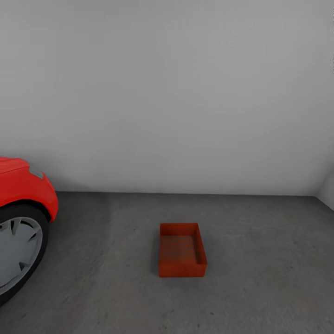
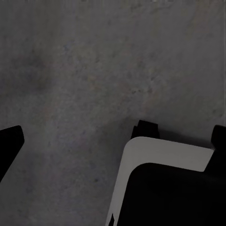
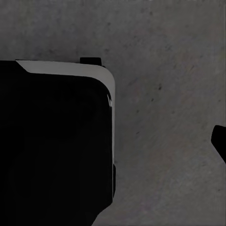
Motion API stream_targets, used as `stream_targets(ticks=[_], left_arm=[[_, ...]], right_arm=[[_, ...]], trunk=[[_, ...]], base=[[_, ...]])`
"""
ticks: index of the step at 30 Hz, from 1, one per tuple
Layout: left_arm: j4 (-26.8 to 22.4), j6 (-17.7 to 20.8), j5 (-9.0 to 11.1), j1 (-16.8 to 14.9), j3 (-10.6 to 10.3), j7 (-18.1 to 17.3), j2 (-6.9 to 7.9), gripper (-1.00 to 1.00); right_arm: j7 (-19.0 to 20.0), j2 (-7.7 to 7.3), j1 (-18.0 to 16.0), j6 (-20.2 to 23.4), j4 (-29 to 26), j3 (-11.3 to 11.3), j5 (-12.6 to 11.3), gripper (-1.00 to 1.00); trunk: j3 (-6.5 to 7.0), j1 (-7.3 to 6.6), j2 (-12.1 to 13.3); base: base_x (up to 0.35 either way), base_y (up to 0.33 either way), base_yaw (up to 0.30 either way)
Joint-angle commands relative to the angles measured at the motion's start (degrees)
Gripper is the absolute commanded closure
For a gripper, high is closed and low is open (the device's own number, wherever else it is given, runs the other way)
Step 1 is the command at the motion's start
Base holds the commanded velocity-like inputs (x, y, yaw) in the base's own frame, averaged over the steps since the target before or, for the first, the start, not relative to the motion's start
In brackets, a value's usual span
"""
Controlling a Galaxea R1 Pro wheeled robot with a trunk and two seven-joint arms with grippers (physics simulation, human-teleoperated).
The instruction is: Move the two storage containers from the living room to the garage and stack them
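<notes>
One orange-red rectangular open-top plastic bin (image 1: 182, 250) was seen set on the smooth dark grey concrete floor (image 1: 260, 278), near its back wall edge. Gripper states could not be told. Second bin judged next to be fetched and stacked.

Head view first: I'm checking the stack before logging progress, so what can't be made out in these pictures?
- Red car: cut off by the head view's left edge; just a fender and wheel show.
- Storage container on the floor: its ribbed bottom looks bare, but its near wall hides the nearest inside strip.
- Tool states: the wrist views show dark robot parts over concrete; no fingertips are identifiable.
</notes>
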Motion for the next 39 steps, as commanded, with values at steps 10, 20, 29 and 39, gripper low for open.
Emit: stream_targets(ticks=[10,20,29,39], left_arm=[[0.0,0.1,0.5,0.0,-0.5,0.1,0.00,-1.00],[0.0,0.2,0.7,0.0,-0.4,0.0,-0.46,-1.00],[0.0,0.2,0.6,0.0,-0.4,0.0,-1.34,-1.00],[0.1,0.4,0.7,0.0,-0.5,-0.1,-1.64,-1.00]], right_arm=[[0.0,0.05,-0.1,-0.4,0.2,0.5,-0.6,-1.00],[0.0,0.00,-0.1,-0.3,0.2,0.4,-0.6,-1.00],[0.0,0.04,-0.1,-0.3,0.2,0.4,-0.5,-1.00],[0.0,0.04,-0.1,-0.4,0.2,0.4,-0.5,-1.00]], trunk=[[0.85,0.00,0.0],[1.76,0.00,0.0],[2.58,0.00,0.0],[3.48,0.00,0.0]], base=[[0.000,0.000,0.000],[0.000,0.000,0.000],[0.000,0.000,0.000],[0.000,0.000,0.000]])
